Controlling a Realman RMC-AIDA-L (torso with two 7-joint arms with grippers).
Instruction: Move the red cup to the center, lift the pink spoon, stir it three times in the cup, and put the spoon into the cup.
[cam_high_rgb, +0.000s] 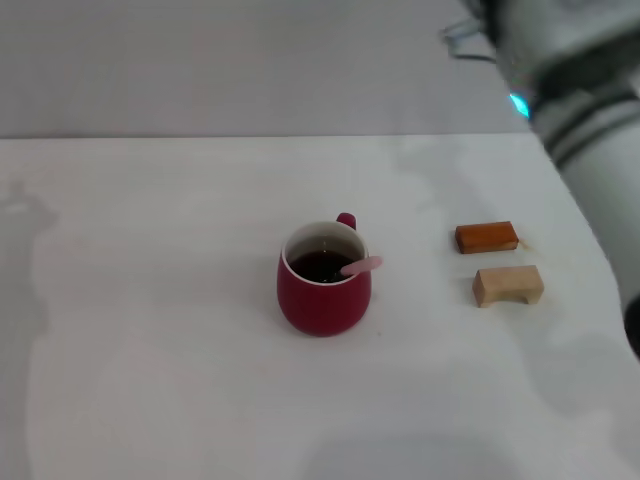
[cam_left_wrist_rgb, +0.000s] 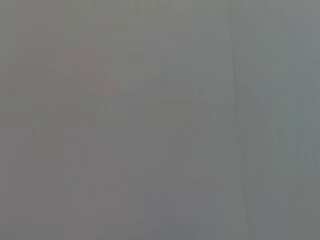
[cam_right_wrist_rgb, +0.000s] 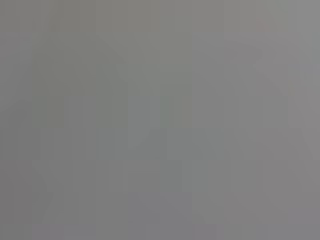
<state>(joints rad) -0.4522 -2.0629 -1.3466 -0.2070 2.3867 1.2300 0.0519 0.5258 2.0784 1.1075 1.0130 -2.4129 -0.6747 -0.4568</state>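
Note:
The red cup (cam_high_rgb: 323, 279) stands upright near the middle of the white table, its handle toward the far side, dark liquid inside. The pink spoon (cam_high_rgb: 361, 266) rests in the cup, its pale pink handle leaning over the right rim; its metal bowl is hidden in the liquid. Part of my right arm (cam_high_rgb: 585, 110) shows at the upper right, well away from the cup; its gripper is out of view. My left arm and gripper are out of view. Both wrist views show only plain grey.
An orange-brown wooden block (cam_high_rgb: 487, 237) and a tan wooden block (cam_high_rgb: 508, 285) lie to the right of the cup. The table's far edge (cam_high_rgb: 250, 137) runs across the back.

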